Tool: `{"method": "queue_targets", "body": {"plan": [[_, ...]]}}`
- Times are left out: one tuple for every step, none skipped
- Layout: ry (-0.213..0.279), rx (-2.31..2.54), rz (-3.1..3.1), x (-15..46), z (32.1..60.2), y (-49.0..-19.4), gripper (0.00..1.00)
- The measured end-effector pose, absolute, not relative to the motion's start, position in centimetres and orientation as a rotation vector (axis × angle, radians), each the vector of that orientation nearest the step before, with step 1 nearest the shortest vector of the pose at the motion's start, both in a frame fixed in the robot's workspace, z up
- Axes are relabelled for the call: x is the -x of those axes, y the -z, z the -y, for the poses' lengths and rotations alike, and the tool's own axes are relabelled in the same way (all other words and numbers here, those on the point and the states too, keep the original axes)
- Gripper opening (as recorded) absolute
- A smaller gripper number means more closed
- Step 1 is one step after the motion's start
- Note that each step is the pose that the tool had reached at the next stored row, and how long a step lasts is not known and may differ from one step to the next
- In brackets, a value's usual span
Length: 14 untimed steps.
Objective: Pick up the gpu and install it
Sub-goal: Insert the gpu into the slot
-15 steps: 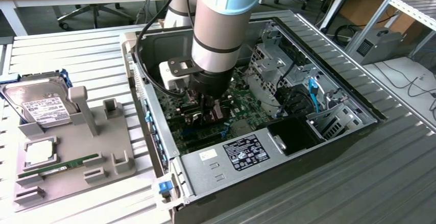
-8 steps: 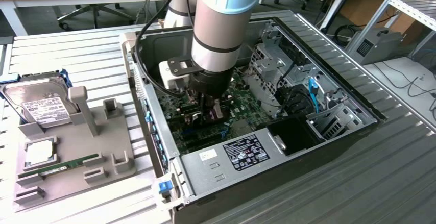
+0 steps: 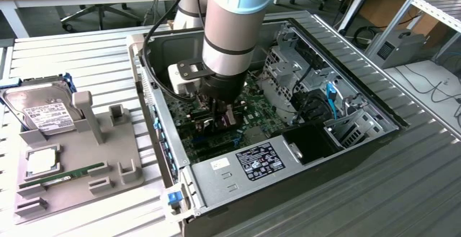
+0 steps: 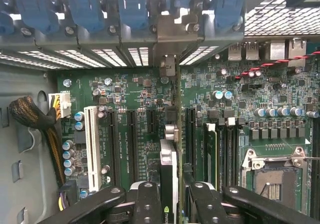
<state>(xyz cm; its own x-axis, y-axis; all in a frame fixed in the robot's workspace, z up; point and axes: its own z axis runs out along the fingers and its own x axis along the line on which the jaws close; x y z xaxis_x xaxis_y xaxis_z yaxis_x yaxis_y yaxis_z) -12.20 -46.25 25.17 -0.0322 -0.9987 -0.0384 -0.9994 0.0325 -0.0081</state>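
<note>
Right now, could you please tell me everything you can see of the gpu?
The gpu is a thin card seen edge-on in the wrist view, standing upright between the gripper fingers, which are shut on it. It looks dark with a pale strip and a small green logo near the grip. Its pale metal bracket reaches the case's rear slot openings. It sits over the green motherboard, in line with the expansion slots; whether it is fully seated cannot be told.

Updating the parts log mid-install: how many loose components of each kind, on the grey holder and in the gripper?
Hard drive: 1
RAM stick: 1
Square silver chip: 1
gpu, held in the gripper: 1
Total: 4
</note>
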Motion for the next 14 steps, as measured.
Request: {"method": "queue_targets", "body": {"plan": [[-0.031,2.162,-2.232,12.19,46.25,-25.14,0.27],[-0.030,2.161,-2.232,12.19,46.25,-25.13,0.27],[-0.030,2.161,-2.231,12.19,46.25,-25.11,0.27],[-0.030,2.160,-2.231,12.19,46.24,-25.11,0.27],[-0.030,2.160,-2.231,12.20,46.24,-25.11,0.27],[-0.030,2.160,-2.231,12.20,46.25,-25.11,0.27],[-0.030,2.160,-2.231,12.20,46.25,-25.11,0.27],[-0.030,2.160,-2.231,12.20,46.25,-25.08,0.27],[-0.029,2.159,-2.230,12.20,46.24,-24.99,0.27],[-0.028,2.159,-2.230,12.20,46.25,-24.95,0.27],[-0.027,2.159,-2.230,12.20,46.25,-24.95,0.27],[-0.027,2.159,-2.230,12.20,46.25,-24.96,0.27],[-0.027,2.159,-2.230,12.20,46.25,-24.95,0.27],[-0.027,2.159,-2.230,12.20,46.25,-24.95,0.27]]}}
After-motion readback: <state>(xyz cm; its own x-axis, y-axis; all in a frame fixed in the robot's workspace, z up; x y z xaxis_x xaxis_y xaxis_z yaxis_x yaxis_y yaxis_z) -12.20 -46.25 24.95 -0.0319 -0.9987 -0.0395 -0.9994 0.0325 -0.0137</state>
